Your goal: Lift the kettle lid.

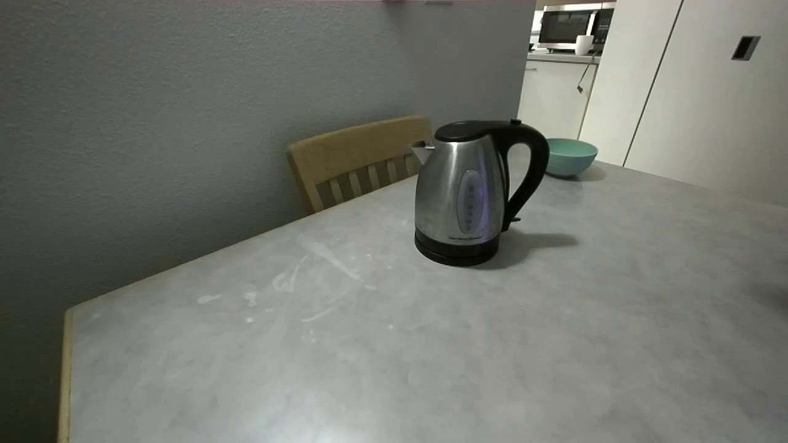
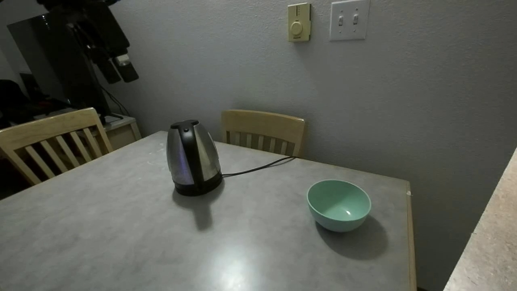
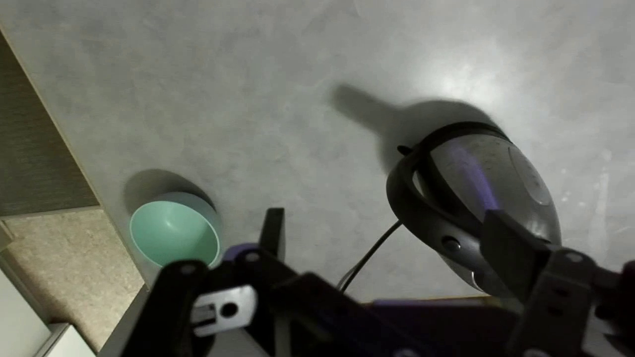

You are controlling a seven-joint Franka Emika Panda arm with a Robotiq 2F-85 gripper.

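Observation:
A silver kettle with a black base and black handle stands upright on the table in both exterior views (image 1: 440,197) (image 2: 177,161). Its black lid (image 1: 462,130) lies shut on top, level with the handle's upper end; the lid also shows in an exterior view (image 2: 183,123). In the wrist view the kettle (image 3: 516,168) is at the right, and a gripper finger covers part of its top. My gripper (image 3: 389,230) is open with a wide gap and nothing between its fingers. In an exterior view the gripper (image 2: 120,74) hangs above table height, higher than the kettle, apart from it.
A teal bowl (image 2: 339,202) stands near the table (image 2: 121,242) edge, on the kettle's handle side. A black cord (image 2: 258,167) runs from the kettle base to the table edge by the wall. Wooden chairs (image 2: 262,121) (image 2: 52,129) stand at the table's edges.

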